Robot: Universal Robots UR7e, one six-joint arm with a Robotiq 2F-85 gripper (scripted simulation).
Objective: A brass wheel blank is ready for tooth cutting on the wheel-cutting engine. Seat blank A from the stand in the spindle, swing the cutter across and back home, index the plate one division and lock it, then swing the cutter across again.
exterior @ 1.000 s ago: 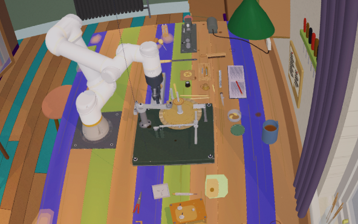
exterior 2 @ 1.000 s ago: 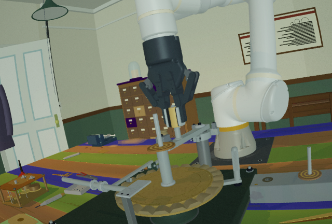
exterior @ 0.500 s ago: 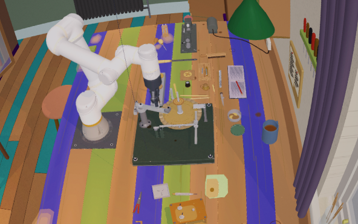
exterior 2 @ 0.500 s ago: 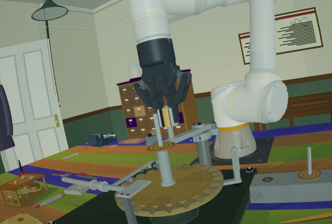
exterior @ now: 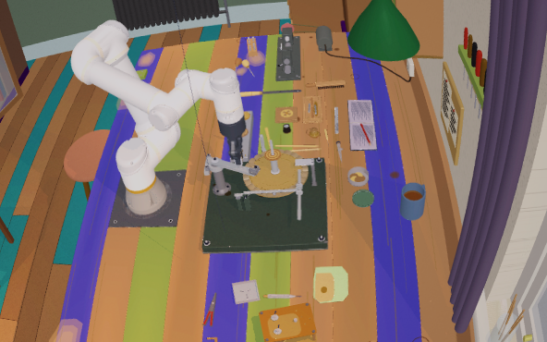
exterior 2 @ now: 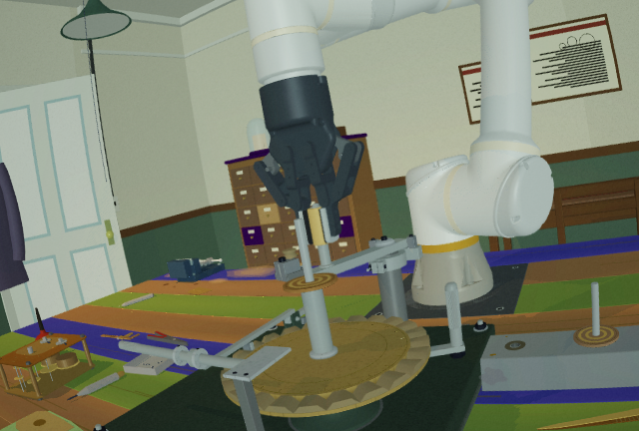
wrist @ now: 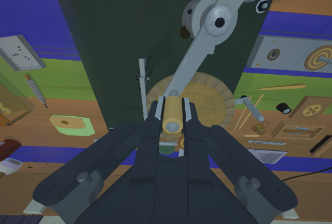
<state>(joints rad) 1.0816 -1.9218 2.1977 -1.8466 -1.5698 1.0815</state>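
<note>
The cutter arm's brass handle (wrist: 173, 111) (exterior 2: 315, 224) is held in my closed gripper (wrist: 173, 109) (exterior 2: 316, 225) (exterior: 233, 155). The grey cutter arm (exterior 2: 356, 260) (wrist: 199, 47) (exterior: 228, 168) runs from its pivot post (exterior 2: 392, 282) (exterior: 220, 182) out over the toothed index plate (exterior 2: 330, 364) (exterior: 274, 178). A brass wheel blank (exterior 2: 309, 281) (exterior: 274, 155) sits on the upright spindle (exterior 2: 317, 313) at the plate's centre, just beside the handle. A second blank (exterior 2: 596, 335) (wrist: 317, 60) rests on the grey stand (exterior 2: 557, 359).
The spindle's thin top pin (exterior 2: 301, 241) stands right next to my fingers. A knurled grey lever (exterior 2: 454, 313) and a horizontal rod with a flat plate (exterior 2: 206, 359) flank the index plate on the dark green base (exterior: 265, 212). Small tools, a mug (exterior: 413, 199) and boxes lie scattered on the bench.
</note>
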